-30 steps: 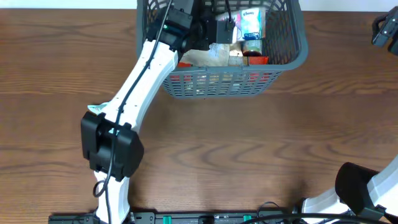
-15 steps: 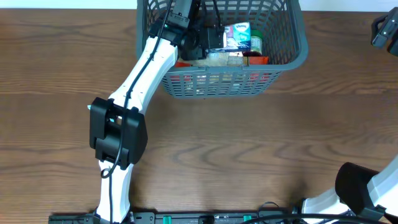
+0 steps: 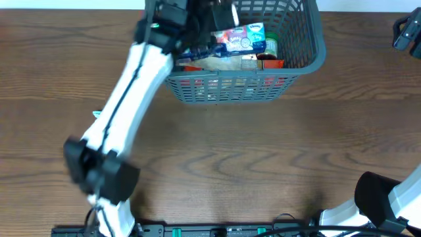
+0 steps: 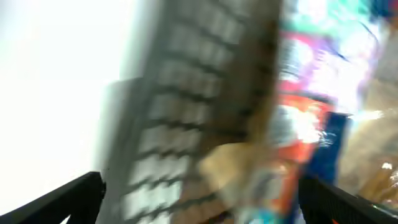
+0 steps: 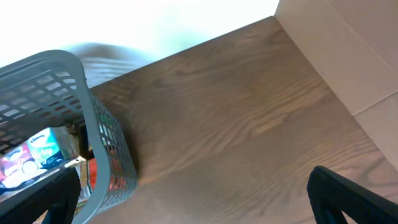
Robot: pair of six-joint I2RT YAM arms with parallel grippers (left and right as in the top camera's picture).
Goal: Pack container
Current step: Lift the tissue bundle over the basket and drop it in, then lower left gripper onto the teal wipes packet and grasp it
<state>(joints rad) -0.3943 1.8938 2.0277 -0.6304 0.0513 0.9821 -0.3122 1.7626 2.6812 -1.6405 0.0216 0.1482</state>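
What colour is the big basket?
Dark grey; the large slotted plastic basket shows best overhead.

You have one table [image 3: 263, 164] and one container [image 3: 309, 56], which sits on the table's far side. Two arms are in view: the left arm [image 3: 128, 99], with its end over the container, and the right arm [image 3: 376, 197] at the near right corner. Each wrist view shows you two fingertips [image 5: 354, 202], four in all. Inside the container you can count one tissue pack [image 3: 240, 38], one green round item [image 3: 270, 47] just right of it, and one tan paper-like piece [image 3: 217, 62]. Red packaging [image 3: 270, 64] shows in at least two spots, but you cannot tell how many packs that makes. One cardboard surface [image 5: 348, 56] stands at the far right.
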